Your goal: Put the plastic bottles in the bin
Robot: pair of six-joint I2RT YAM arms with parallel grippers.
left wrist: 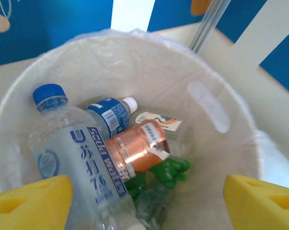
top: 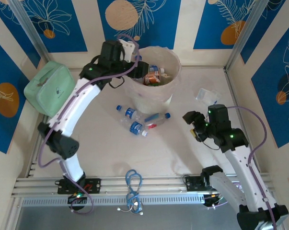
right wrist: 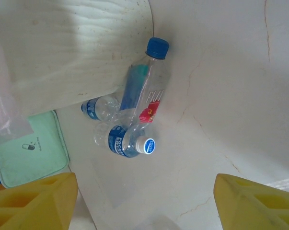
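My left gripper hangs open over the round cream bin, with nothing between its yellow fingers. Looking down into the bin, I see a clear soda-water bottle with a blue cap, a blue-labelled bottle, an orange-labelled bottle and a green one. Three plastic bottles lie together on the table in front of the bin: one blue-capped with a red mark, one with a white cap and a small one. My right gripper hovers open to their right.
A mint-green pouch leans at the left wall. A crumpled clear plastic piece lies at the back right. A blue cable rests near the front rail. Walls close the table on three sides.
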